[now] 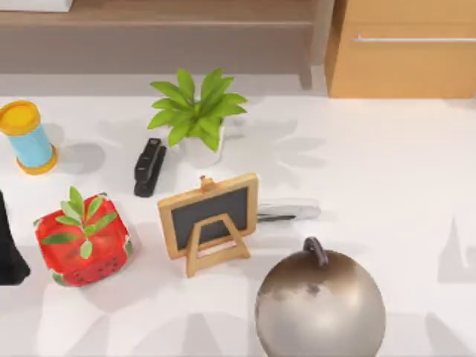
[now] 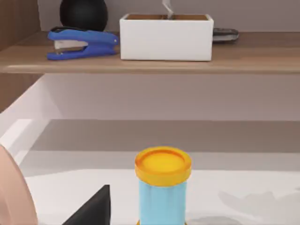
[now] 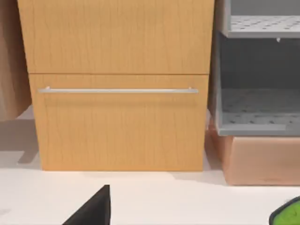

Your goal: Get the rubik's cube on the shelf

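Containers first. On the shelf (image 2: 253, 61) the left wrist view shows a white open box (image 2: 166, 40) with a brown fill and a pale stem rising from it. A blue stapler (image 2: 82, 43) lies just beside the box, a black ball (image 2: 83, 13) sits behind the stapler, and a dark grey object (image 2: 226, 33) pokes out past the box's other side. The top view has the shelf along the table's far edge at left, with the light-orange drawer cabinet (image 1: 405, 56) to its right. Also on the table are a red strawberry box (image 1: 82, 245), closed and with leaves on its lid, a green plant (image 1: 195, 111) in a white pot, a yellow-capped blue cylinder (image 1: 28, 137), a black stapler (image 1: 149, 166), a small chalkboard easel (image 1: 210, 216), a silver stapler (image 1: 290, 211) behind the easel, and a metallic globe (image 1: 320, 305). The right wrist view adds grey perforated trays (image 3: 255, 117), stacked beside the cabinet with nothing in them, and a green edge (image 3: 288, 213) I cannot identify. My left arm (image 1: 9, 245) sits at the table's left edge; the left gripper (image 2: 91, 211) faces the cylinder and the right gripper (image 3: 91, 211) faces the cabinet. I cannot tell whether either one is apart or together. I cannot tell where the rubik's cube is.
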